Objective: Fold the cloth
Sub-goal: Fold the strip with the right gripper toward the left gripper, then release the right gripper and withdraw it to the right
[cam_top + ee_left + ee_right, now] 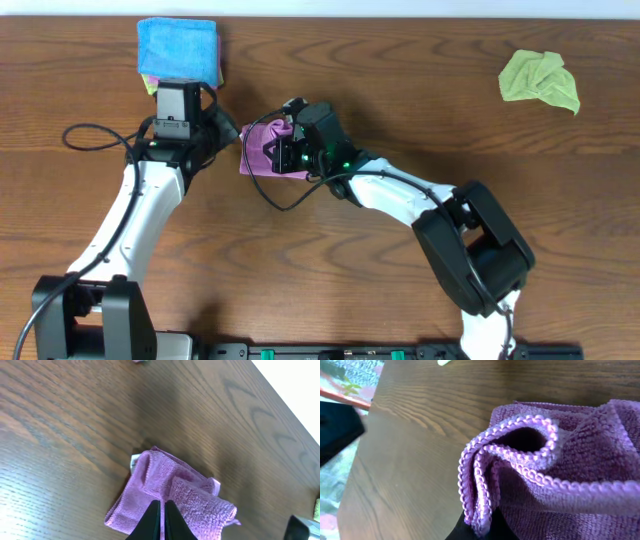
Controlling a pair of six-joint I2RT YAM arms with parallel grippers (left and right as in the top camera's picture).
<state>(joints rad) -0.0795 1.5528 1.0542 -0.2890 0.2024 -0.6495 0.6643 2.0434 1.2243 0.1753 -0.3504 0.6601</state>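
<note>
The lilac cloth (pixel 258 152) lies bunched and partly folded on the wooden table (pixel 400 70), between my two grippers. My right gripper (pixel 287 152) sits over its right side and is shut on the cloth. In the right wrist view the black fingertips (pixel 470 532) of the right gripper (pixel 482 529) pinch several stitched hem layers of the cloth (pixel 570 460). My left gripper (pixel 233 134) is at the cloth's upper left edge. Seen from the left wrist, the left gripper (pixel 162 505) is shut, its tips over the cloth (pixel 192 495). No fabric shows bunched between them.
A folded bright blue cloth (pixel 178 48) with a lime-green edge under it lies at the back left, just behind my left arm. A crumpled lime-green cloth (pixel 540 80) lies at the back right. The table's far edge (pixel 400 18) is close behind.
</note>
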